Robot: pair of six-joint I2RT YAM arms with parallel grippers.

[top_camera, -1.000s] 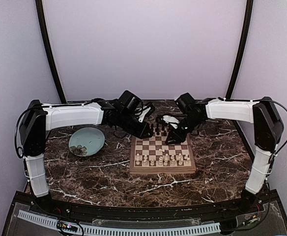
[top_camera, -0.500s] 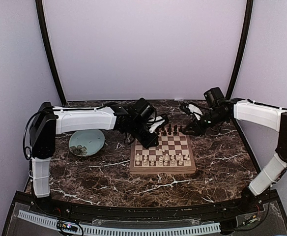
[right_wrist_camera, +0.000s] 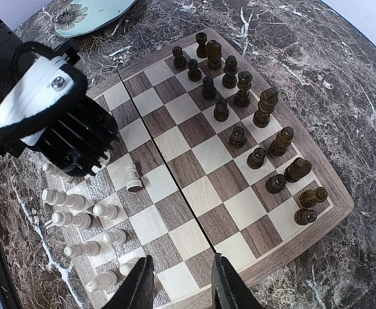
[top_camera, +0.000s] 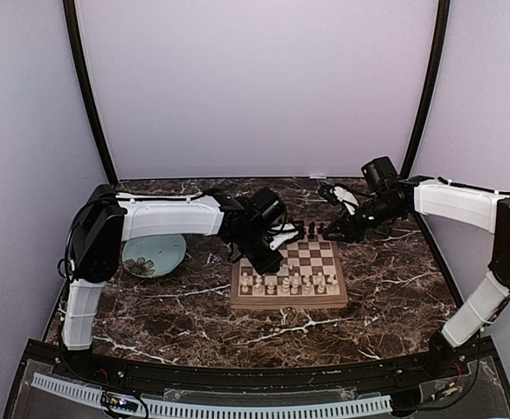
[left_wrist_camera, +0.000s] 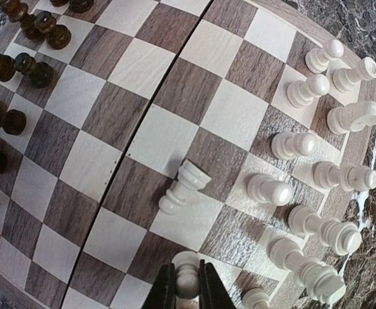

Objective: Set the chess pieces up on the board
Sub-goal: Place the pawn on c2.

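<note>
Left gripper (left_wrist_camera: 187,270) pinches smooth cream turned piece (left_wrist_camera: 187,279), prob. pawn; right gripper (right_wrist_camera: 182,259) partly open above checkered wood board (right_wrist_camera: 194,174).

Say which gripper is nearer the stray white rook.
Left. The left gripper, gripping a white pawn, hangs right beside the white rook; the right gripper is open at the far-right corner of the board.
</note>
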